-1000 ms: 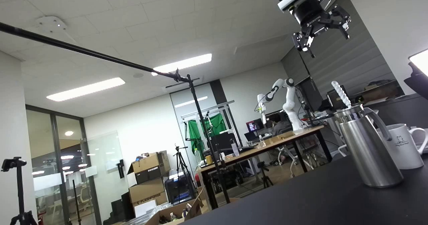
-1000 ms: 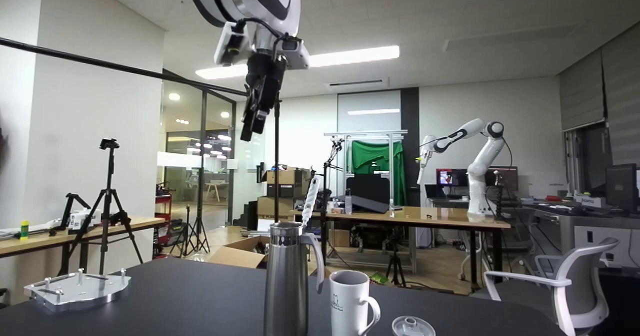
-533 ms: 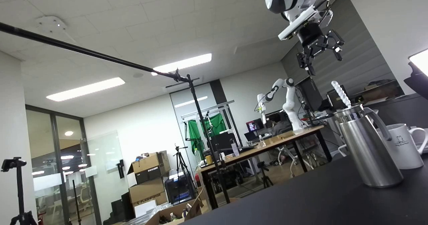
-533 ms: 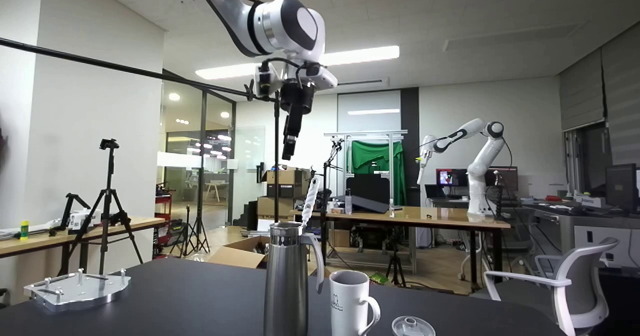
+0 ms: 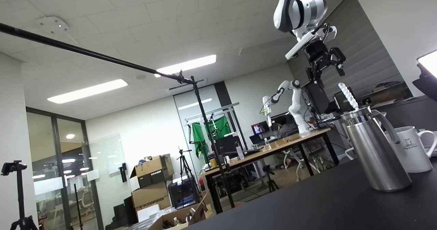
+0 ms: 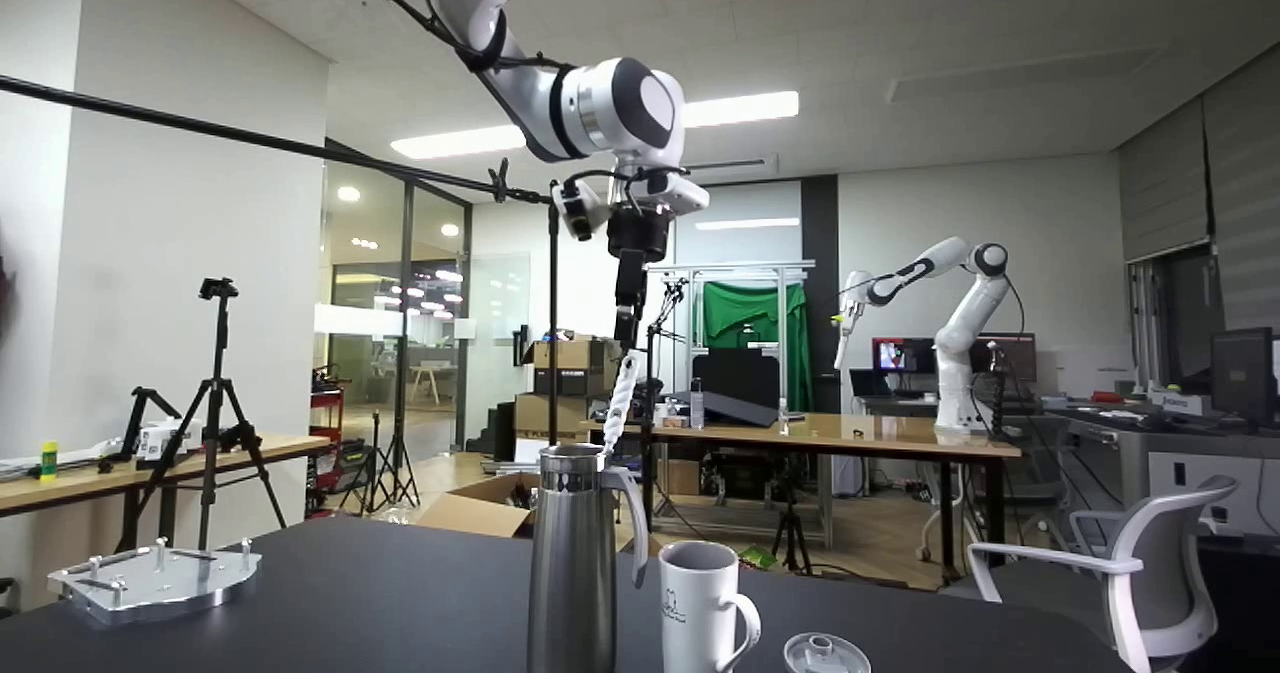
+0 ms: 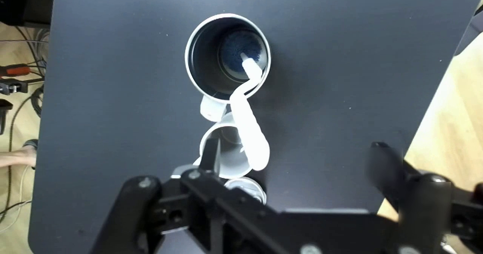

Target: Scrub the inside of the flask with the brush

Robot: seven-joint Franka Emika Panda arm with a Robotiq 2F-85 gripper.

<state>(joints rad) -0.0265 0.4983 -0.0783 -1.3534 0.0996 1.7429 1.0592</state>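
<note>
Steel flask (image 5: 379,154) lower right in an exterior view, brush (image 5: 349,97) leaning out of its mouth | gripper (image 5: 331,78) spread above, pinching nothing | risk: brush handle appears nearer the left-of-frame finger (image 7: 210,156) in wrist view, so uncorrected descent could knock it, tipping the flask | wrist view alone shows inside the flask

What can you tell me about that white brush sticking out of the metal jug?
The brush has a white, plastic-looking handle with a bumpy, ridged grip, then a bent neck and a thinner greyish stem. It stands at a slant, handle up, in the flask, apparently leaning on the rim. Its lower end is deep inside; whether it ends in bristles I can't tell. The open gripper hangs above, not touching it.
</note>
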